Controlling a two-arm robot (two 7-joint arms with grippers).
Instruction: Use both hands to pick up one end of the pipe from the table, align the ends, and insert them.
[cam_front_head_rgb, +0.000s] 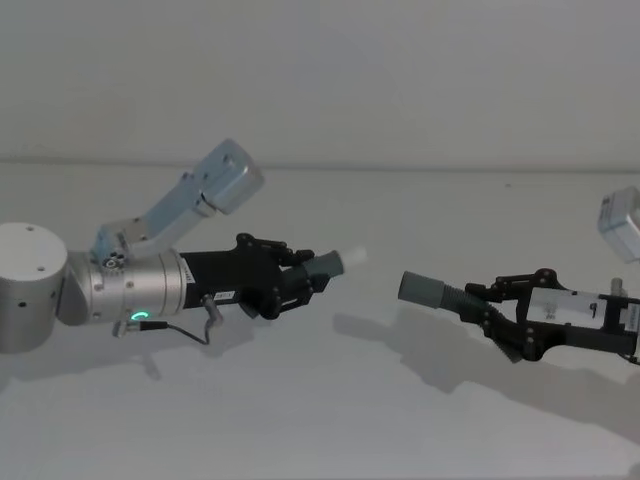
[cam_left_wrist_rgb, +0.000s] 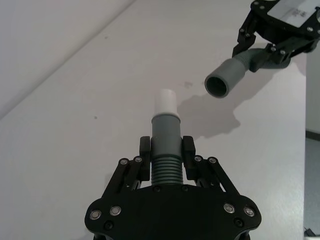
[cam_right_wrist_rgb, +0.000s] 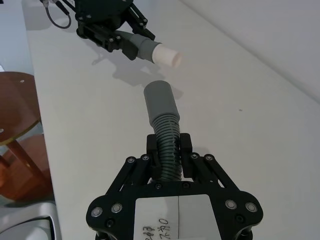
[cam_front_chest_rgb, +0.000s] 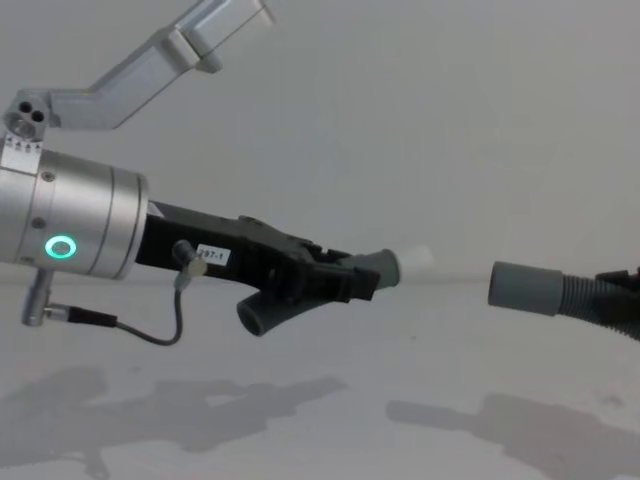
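**Q:** Above the table (cam_front_head_rgb: 300, 420), where do the two pipe pieces sit?

**A:** Both are held clear of the surface, their shadows falling on the white top below. The elbow (cam_front_head_rgb: 318, 270) is on the robot's left, its whitish tip (cam_front_head_rgb: 355, 257) pointing toward the right. The hose (cam_front_head_rgb: 455, 297) is on the robot's right, its smooth grey cuff (cam_front_head_rgb: 422, 288) pointing toward the left. Tip and cuff face each other across an open gap, not touching; in the chest view the tip (cam_front_chest_rgb: 417, 260) lies slightly higher than the cuff (cam_front_chest_rgb: 523, 287).

**Q:** How is each piece gripped?

**A:** The left end effector (cam_left_wrist_rgb: 166, 159) is clamped on the ribbed section of the elbow (cam_left_wrist_rgb: 165, 145), one finger (cam_left_wrist_rgb: 145, 160) on each side, with the smooth collar and tip (cam_left_wrist_rgb: 166, 102) projecting beyond. The elbow's other cuff (cam_front_chest_rgb: 258, 318) hangs down beneath the fingers in the chest view. The right end effector (cam_right_wrist_rgb: 169, 150) is clamped on the corrugated part of the hose (cam_right_wrist_rgb: 167, 145), just behind the cuff (cam_right_wrist_rgb: 159, 100).

**Q:** What lies behind the left end effector?

**A:** A silver cylindrical wrist (cam_front_chest_rgb: 70, 225) carrying a lit green ring (cam_front_chest_rgb: 61, 247), with a thin cable (cam_front_chest_rgb: 150, 330) looping under it.

**Q:** Is the cuff's bore visible?

**A:** Yes; the left wrist view shows its dark open mouth (cam_left_wrist_rgb: 218, 86).
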